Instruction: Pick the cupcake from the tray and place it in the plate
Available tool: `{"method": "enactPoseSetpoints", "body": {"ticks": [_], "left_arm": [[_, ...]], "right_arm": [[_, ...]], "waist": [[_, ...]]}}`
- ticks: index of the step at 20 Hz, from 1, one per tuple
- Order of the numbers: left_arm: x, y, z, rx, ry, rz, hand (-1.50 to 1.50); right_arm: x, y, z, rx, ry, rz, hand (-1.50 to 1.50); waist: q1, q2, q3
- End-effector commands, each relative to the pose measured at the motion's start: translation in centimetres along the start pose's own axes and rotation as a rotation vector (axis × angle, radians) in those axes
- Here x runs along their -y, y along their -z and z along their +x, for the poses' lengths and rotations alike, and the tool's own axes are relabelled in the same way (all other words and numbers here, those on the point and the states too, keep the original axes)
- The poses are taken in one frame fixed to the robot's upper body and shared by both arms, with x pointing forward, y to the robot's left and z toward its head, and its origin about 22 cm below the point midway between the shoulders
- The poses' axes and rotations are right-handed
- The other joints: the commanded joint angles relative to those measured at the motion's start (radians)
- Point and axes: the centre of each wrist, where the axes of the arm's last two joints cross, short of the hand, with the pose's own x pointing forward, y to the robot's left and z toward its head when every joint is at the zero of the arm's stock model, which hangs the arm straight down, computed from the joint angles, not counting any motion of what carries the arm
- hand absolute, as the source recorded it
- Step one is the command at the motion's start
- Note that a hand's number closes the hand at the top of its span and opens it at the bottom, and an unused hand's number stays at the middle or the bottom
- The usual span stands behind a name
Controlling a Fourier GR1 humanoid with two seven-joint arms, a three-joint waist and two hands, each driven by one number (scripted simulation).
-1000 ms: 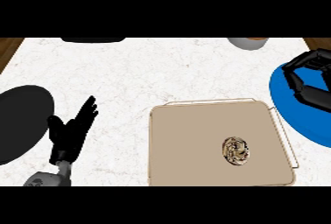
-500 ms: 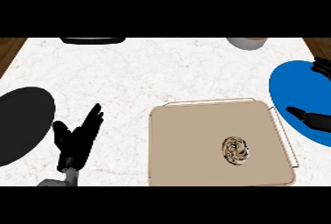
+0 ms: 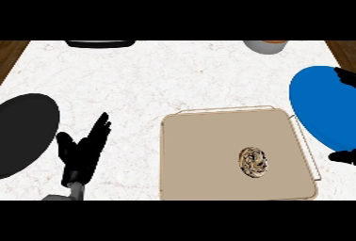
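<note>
One brown-and-cream swirled cupcake [image 3: 252, 162] sits on the single beige square tray [image 3: 201, 160], toward the tray's right side and nearer its front edge, with nothing touching it. The tray lies at the front of the white marbled counter [image 3: 160, 80], right of centre. One blue round plate [image 3: 323, 110] lies at the counter's right edge, just beside the tray. One black round plate [image 3: 21, 134] lies at the left edge. The left hand [image 3: 82, 153] rests at the front left, fingers straight and spread wide, holding nothing. The right hand [image 3: 345, 156] shows only as dark tips at the right edge over the blue plate; its state cannot be told. At the far edge stand one dark shallow dish [image 3: 101, 43] and one grey cup [image 3: 265, 46].
</note>
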Motion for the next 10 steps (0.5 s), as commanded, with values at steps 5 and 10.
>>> {"method": "enactPoseSetpoints", "body": {"ticks": [5,10], "left_arm": [[-0.3,-1.4,-1.9,-0.067,0.014,-0.032,0.00],[1.0,0.4,-1.0,-0.057,0.002,-0.024,0.00]], "right_arm": [[-1.3,0.4,5.6,-0.120,-0.234,0.221,-1.50],[-6.9,0.2,6.1,-0.150,-0.245,0.244,-1.50]], "waist": [[0.004,0.002,-0.003],[0.003,0.006,-0.002]]}}
